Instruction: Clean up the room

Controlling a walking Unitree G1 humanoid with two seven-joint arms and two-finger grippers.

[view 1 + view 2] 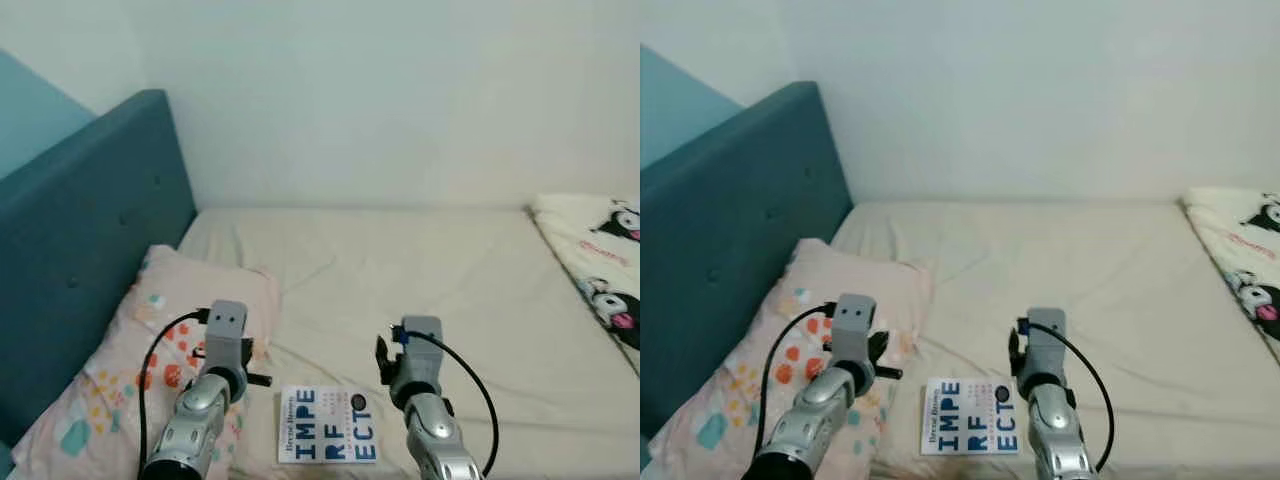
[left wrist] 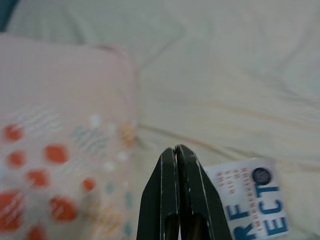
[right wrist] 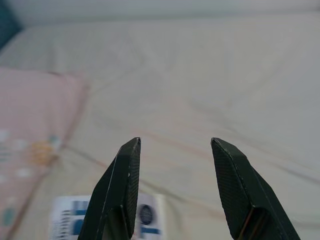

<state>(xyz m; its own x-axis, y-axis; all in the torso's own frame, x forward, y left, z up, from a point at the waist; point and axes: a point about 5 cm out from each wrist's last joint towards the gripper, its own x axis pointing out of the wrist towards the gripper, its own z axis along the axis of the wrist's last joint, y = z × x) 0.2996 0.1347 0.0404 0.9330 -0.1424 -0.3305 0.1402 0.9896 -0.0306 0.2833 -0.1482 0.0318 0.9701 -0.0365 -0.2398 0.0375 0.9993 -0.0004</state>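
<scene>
A white book (image 1: pixel 329 424) with big blue letters lies flat on the cream bed sheet (image 1: pixel 420 280), near the bed's front edge. It also shows as the book (image 2: pixel 252 197) and the book (image 3: pixel 145 220) in the wrist views. My left gripper (image 2: pixel 176 152) is shut with nothing in it, hovering over the edge of the pink spotted pillow (image 1: pixel 150 350) just left of the book. My right gripper (image 3: pixel 175 145) is open and empty, held high above the sheet to the right of the book, pointing toward the far wall.
A teal padded headboard (image 1: pixel 80 240) runs along the left. A white blanket (image 1: pixel 600 265) with black cartoon figures lies at the right edge of the bed. A pale wall (image 1: pixel 380 100) closes the far side.
</scene>
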